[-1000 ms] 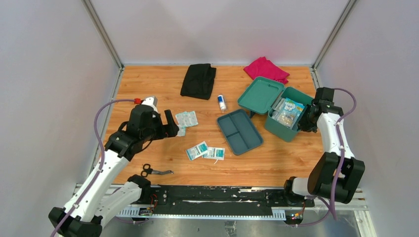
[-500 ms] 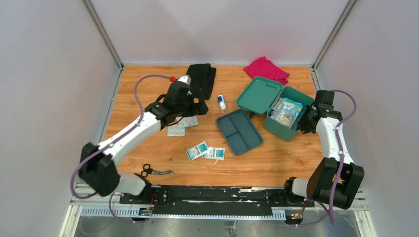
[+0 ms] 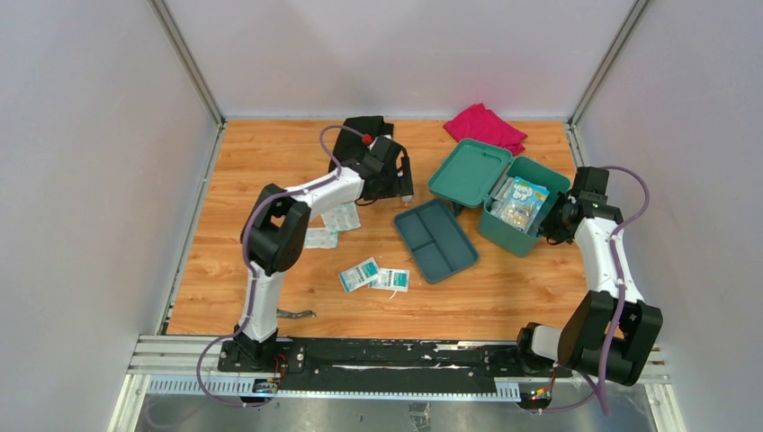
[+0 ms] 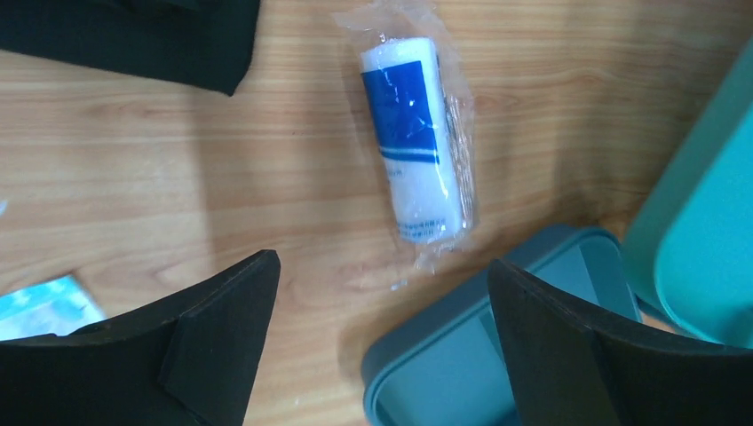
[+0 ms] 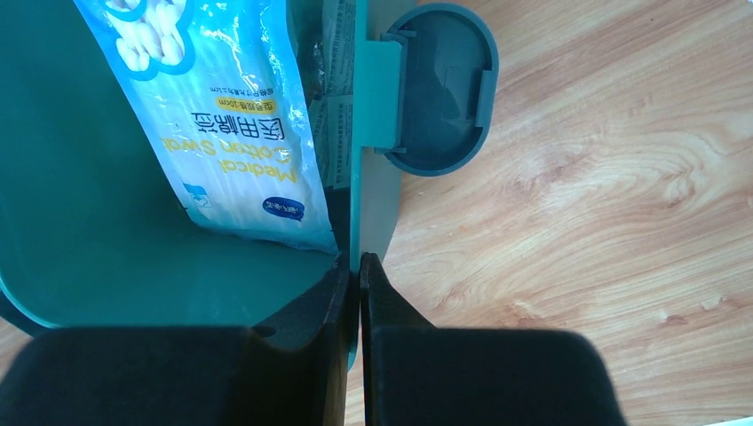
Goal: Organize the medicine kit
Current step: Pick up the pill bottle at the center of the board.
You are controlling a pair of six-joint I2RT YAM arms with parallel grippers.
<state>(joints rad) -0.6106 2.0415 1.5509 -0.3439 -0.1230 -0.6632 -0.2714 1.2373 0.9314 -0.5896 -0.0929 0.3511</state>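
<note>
From above, the left pincer [image 3: 401, 183] hangs with its jaws wide apart and nothing in them, the left arm stretched far across the table [image 3: 270, 153] beside the black cloth [image 3: 360, 130]. The right pincer [image 3: 552, 221] sits at the near wall of the medicine kit [image 3: 517, 236], which stands open at the right, its tray [image 3: 435, 239] lying beside it.

The left wrist camera shows a wrapped bandage roll [image 4: 413, 142] on the wood beyond the spread fingers, untouched.

The right wrist camera shows the jaws pinched together on the kit's thin wall, next to a swab packet [image 5: 222, 115].
</note>
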